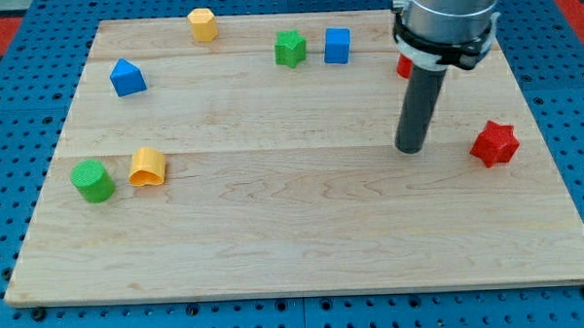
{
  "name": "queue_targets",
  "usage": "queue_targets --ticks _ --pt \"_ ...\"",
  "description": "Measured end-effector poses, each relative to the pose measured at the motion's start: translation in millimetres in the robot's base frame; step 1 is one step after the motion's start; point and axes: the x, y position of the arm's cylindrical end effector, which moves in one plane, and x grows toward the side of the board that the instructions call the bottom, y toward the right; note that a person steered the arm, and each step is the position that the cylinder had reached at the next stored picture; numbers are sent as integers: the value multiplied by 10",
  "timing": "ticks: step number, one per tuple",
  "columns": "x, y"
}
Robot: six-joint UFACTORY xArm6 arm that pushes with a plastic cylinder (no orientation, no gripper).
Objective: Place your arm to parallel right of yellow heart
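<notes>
The yellow heart (147,167) lies on the wooden board at the view's left, right beside a green cylinder (93,181) on its left. My tip (409,149) is at the view's right, far to the right of the yellow heart and at about the same height in the view. The tip touches no block. A red star (493,143) lies a short way to the right of the tip.
A yellow hexagon (202,24) sits at the top edge. A blue triangle (127,78) is at the upper left. A green star (290,48) and a blue cube (338,46) sit at top centre. A red block (403,67) is partly hidden behind the rod. The board (294,232) rests on blue pegboard.
</notes>
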Motion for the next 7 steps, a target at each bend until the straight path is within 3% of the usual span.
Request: queue_targets --ticks 4,5,6,7 --pt "-67 -196" --pt "-48 -1002" --pt "-11 -1262" --pt "-27 -1000"
